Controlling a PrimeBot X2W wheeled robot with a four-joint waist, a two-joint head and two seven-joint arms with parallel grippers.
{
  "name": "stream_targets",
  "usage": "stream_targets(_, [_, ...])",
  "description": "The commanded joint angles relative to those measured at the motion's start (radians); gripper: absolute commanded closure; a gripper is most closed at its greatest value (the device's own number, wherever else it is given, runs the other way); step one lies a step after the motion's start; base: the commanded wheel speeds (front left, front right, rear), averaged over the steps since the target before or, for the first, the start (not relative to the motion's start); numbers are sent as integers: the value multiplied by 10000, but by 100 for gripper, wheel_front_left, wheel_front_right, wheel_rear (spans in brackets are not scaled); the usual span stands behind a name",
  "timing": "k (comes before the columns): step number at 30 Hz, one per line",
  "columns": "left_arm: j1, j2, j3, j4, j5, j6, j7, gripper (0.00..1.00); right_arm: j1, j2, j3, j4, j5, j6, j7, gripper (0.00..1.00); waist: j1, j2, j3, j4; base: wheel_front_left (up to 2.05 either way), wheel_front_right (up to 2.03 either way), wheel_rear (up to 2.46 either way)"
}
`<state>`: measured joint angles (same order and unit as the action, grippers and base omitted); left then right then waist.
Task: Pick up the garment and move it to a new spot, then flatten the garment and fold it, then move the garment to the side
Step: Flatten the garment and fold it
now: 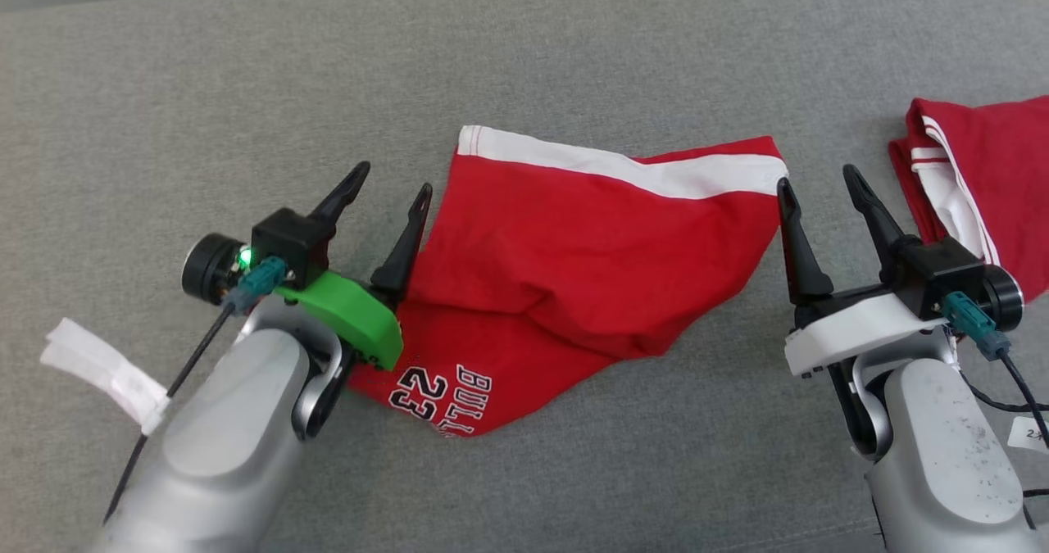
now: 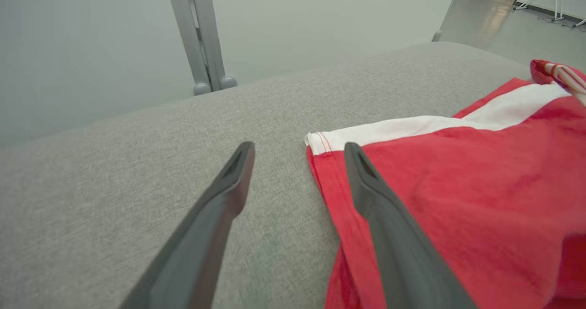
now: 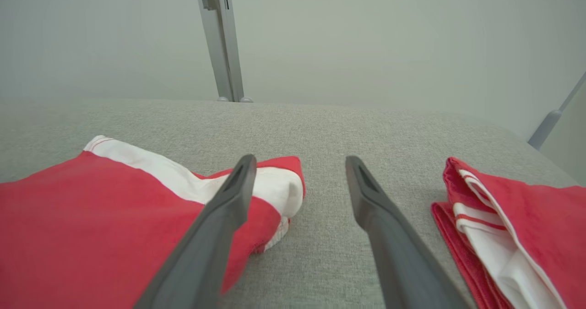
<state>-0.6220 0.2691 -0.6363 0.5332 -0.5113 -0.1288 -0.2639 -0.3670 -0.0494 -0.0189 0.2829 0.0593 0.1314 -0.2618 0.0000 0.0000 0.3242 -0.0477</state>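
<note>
The garment (image 1: 565,250) is red with a white stripe along its far edge and white "BULLS 23" lettering at its near corner; it lies partly folded and wrinkled on the grey cloth surface (image 1: 524,61). My left gripper (image 1: 391,178) stands open at the garment's left edge, nothing between its fingers. In the left wrist view the garment (image 2: 458,190) lies under the right finger, with the gripper (image 2: 297,149) short of its white corner. My right gripper (image 1: 819,178) is open at the garment's right corner, empty. The right wrist view shows the garment (image 3: 100,199) at left and the gripper (image 3: 300,160) over bare cloth.
A second red-and-white folded garment (image 1: 983,176) lies at the right edge, also seen as the folded pile (image 3: 517,222) right of my right fingers. A white tag (image 1: 106,373) hangs by my left forearm. A grey metal post (image 3: 222,39) rises behind the surface.
</note>
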Motion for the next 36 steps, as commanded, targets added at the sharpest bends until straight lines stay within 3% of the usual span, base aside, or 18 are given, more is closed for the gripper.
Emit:
stream_targets(1, [-510,145,-329,242,-236,-27,5,0,-143,-31,65,-100,62,-17,-40,0,0,0,617,-617,0,0,0])
stream_targets(11, [-2646,370,-2562,1774,-1992,-27,569,0,-317,-30,499,-469,389,-17,-40,0,0,0,1127,-1205,0,0,0])
stream_targets(20, [-2897,429,-3805,2746,-3258,-27,901,0,-256,-31,589,-497,423,-17,-40,0,0,0,1069,-1404,0,0,0])
stream_targets(21, [-2903,445,-3966,2767,-3312,-27,869,7,-235,-31,569,-487,399,-17,-40,0,0,0,1054,-1397,0,0,0])
stream_targets(23, [-2908,445,-4232,2705,-3492,-27,672,82,-188,-31,508,-452,341,-17,-40,0,0,0,1014,-1358,0,0,0])
stream_targets(24, [-2939,464,-4330,2669,-3572,-27,544,100,-161,-31,476,-433,305,-17,-40,0,0,0,987,-1326,0,0,0])
stream_targets(31, [-3075,413,-4389,2442,-3922,-27,5,100,-26,-34,299,-136,180,-17,-40,0,0,0,455,-940,0,0,0])
stream_targets(36, [-2592,331,-3501,1532,-3498,-27,-7,100,168,-33,8,246,-11,-17,-41,0,0,0,-320,-349,0,0,0])
